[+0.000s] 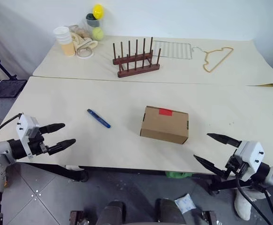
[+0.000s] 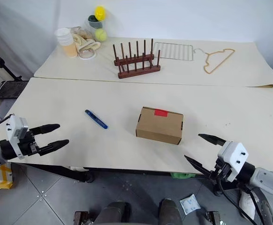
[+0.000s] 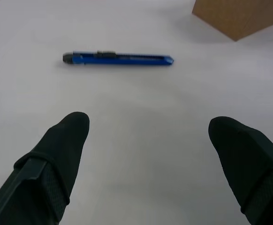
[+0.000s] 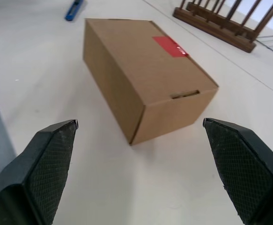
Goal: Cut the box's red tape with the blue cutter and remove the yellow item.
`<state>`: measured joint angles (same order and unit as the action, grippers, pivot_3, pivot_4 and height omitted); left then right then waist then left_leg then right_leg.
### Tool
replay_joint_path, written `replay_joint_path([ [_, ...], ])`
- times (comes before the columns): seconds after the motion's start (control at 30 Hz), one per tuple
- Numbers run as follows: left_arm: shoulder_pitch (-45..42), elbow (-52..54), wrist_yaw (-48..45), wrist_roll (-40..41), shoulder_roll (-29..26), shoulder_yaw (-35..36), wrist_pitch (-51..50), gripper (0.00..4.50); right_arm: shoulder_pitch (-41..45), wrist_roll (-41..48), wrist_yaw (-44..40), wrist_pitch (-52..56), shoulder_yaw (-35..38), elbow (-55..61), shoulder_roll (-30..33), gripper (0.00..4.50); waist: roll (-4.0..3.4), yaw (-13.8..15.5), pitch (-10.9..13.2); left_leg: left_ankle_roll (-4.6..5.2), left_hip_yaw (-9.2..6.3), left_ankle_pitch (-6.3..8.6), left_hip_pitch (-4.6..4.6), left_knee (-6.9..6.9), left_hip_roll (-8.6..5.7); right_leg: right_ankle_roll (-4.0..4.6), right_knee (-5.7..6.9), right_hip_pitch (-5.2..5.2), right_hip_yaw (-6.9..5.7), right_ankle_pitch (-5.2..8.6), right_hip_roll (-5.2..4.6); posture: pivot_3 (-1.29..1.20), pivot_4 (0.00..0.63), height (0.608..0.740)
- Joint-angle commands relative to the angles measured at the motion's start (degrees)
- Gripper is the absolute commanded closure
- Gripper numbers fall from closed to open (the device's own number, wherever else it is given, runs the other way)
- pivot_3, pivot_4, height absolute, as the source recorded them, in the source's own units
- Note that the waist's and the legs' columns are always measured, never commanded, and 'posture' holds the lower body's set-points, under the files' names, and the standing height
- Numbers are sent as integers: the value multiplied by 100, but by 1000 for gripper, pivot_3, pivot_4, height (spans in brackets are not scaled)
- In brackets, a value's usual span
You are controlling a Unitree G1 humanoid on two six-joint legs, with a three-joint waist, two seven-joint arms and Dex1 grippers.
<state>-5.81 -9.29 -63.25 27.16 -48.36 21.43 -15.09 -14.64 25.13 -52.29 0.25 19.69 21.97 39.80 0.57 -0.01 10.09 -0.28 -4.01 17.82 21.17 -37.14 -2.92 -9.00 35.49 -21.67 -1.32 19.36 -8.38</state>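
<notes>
the small brown cardboard box (image 1: 164,124) sits closed near the middle of the pale table (image 1: 80,101), with the short red tape strip (image 1: 165,111) stuck on its top at the far edge. the slim blue pen-shaped cutter (image 1: 98,118) lies flat on the table to the box's left, well apart from it, angled with nothing touching it.

the left gripper (image 1: 59,136) hangs at the table's near left edge, its two black fingers spread wide and pointing toward the cutter, with bare table between them. the right gripper (image 1: 216,151) is at the near right edge, fingers also spread wide, aimed at the box's near right corner and short of it.

on the far table stand a dark wooden peg rack (image 1: 135,59), a wire grid (image 1: 172,49) and a tan wire hanger (image 1: 216,58). in the far left corner are stacked paper cups (image 1: 64,41), a yellow-green tennis ball (image 1: 97,33) and a bright yellow ball (image 1: 98,11) on a dark cup. none of these lies between either gripper and the box or cutter.
</notes>
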Motion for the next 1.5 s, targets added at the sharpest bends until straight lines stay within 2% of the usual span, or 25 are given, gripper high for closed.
replay_joint_path([
  [0.03,-22,177,171,14,-10,131,15,0,7,1,22,-114,72,33,-38,9,0,1,0,0,0,0,0,0,0,0,0,0,0,0,0,0,150,740],
  [0.17,-53,529,84,349,-54,36,-518,0,183,-28,304,-1,138,-117,-114,9,0,5,0,0,0,0,1,-2,-1,0,0,1,1,0,-1,0,150,740],
  [0.27,-158,923,-5,371,-31,-327,-780,564,385,-309,648,96,158,-380,-109,608,-2,5,0,0,0,0,0,-1,-1,0,1,3,1,0,-1,0,150,740],
  [0.33,-455,1163,83,382,230,-671,-869,1176,512,-776,919,21,45,-596,-75,1274,-6,29,2,0,-1,0,0,-2,-3,0,1,3,1,0,-3,0,150,740],
  [0.53,-1782,413,739,-408,1466,-1805,-549,3047,903,-1870,1727,91,-634,-777,-311,3385,-10,90,0,-1,3,-1,4,-18,-36,-1,26,0,0,-1,0,0,150,740],
  [0.63,-2268,50,984,-826,1932,-2277,-309,3937,1188,-2028,1959,201,-884,-771,-485,4406,-9,54,1,-1,9,-2,8,-16,-37,-1,31,-8,1,-1,4,0,150,740],
  [0.7,-2518,-224,1308,-1131,2131,-2429,-217,4480,1308,-2024,1947,354,-1019,-688,-532,4500,-8,28,1,-1,10,-2,7,-17,-37,-2,33,-9,1,-1,5,0,150,740],
  [0.8,-2669,-361,1258,-1200,2253,-2507,-102,4480,1399,-1889,1915,620,-1129,-540,-583,4500,-8,-10,2,-2,9,-2,7,-16,-34,-2,33,-9,0,-1,9,0,150,740],
  [0.9,-3302,-841,1262,-1274,2701,-2816,-461,4480,1473,-1718,1739,1245,-1408,-119,-562,4500,-6,27,3,-2,6,-2,11,-18,-34,-3,33,-11,-1,-1,9,0,150,740],
  [1.13,-4018,-1903,1173,-1488,3236,-2954,-83,4480,1266,-1320,1410,2085,-1510,602,-399,4500,-3,136,5,0,3,-1,16,-35,-39,-12,27,-3,-1,-6,10,0,150,740],
  [1.27,-4426,-2612,1635,-1696,3515,-2814,163,4480,1116,-983,1202,2491,-1534,1043,-302,4500,0,144,7,0,2,-1,17,-39,-38,-12,26,-2,-3,-6,12,0,150,740],
  [1.37,-4974,-3549,2530,-1737,3760,-2366,734,4480,771,-407,788,2811,-1642,1693,-166,4500,11,157,13,1,3,-1,19,-41,-39,-13,22,-2,-2,-7,11,0,150,740],
  [1.43,-5116,-3853,2674,-1850,3629,-2275,1079,4480,576,-216,740,2876,-1572,1910,-130,4500,32,152,25,1,-3,-1,23,-40,-36,-14,19,-2,-8,-7,14,0,150,740],
  [1.5,-5073,-3917,2391,-1982,3258,-2281,1517,4480,390,-141,852,2899,-1290,2005,-137,4500,43,100,32,0,3,-1,22,-34,-36,-16,17,-5,-5,-8,14,0,150,740],
])
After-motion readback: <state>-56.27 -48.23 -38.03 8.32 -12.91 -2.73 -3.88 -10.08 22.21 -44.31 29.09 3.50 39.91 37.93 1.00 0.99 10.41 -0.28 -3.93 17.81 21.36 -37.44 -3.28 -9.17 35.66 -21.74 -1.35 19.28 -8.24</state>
